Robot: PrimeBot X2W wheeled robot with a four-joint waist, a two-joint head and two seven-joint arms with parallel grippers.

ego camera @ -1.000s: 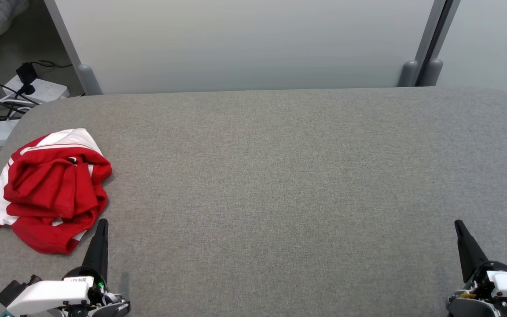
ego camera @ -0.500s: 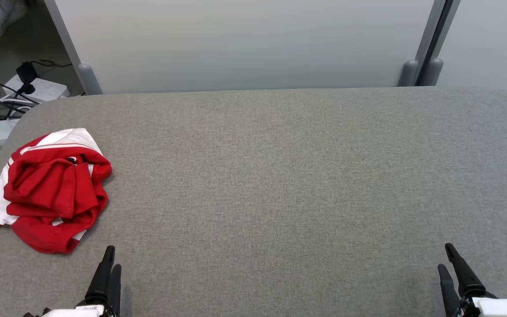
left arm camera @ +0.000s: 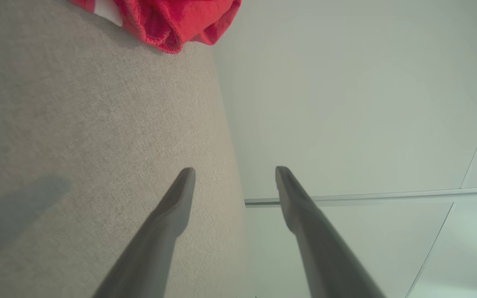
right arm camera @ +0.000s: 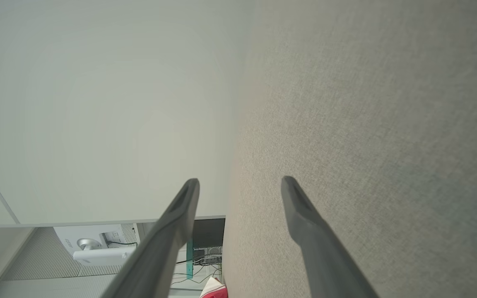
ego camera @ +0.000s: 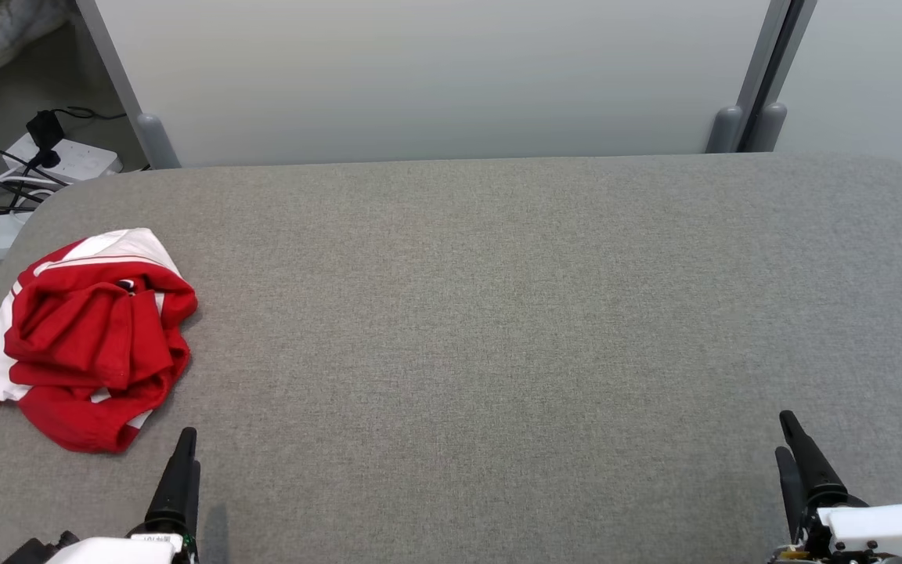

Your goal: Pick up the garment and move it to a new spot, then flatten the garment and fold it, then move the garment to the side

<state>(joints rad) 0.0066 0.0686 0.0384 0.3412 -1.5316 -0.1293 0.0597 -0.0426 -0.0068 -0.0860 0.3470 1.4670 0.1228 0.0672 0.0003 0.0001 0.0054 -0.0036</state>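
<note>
The jaws of the left gripper [ego camera: 189, 450] and right gripper [ego camera: 784, 435] have just parted, both empty. The garment [ego camera: 83, 337] stays crumpled at mid-left on the counter [ego camera: 498, 313]; pickup comes next.

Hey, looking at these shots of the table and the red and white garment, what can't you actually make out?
- Head view: the garment is bunched up, so its own folds hide its shape and any print.
- Left wrist view: the garment is cut off by the top edge.
- Head view: the shoe is cut off by the top left corner.
- Head view: the label at the bottom left is too small to read.
- Right wrist view: the red and white object is cut off by the bottom edge, so it cannot be identified.
</note>
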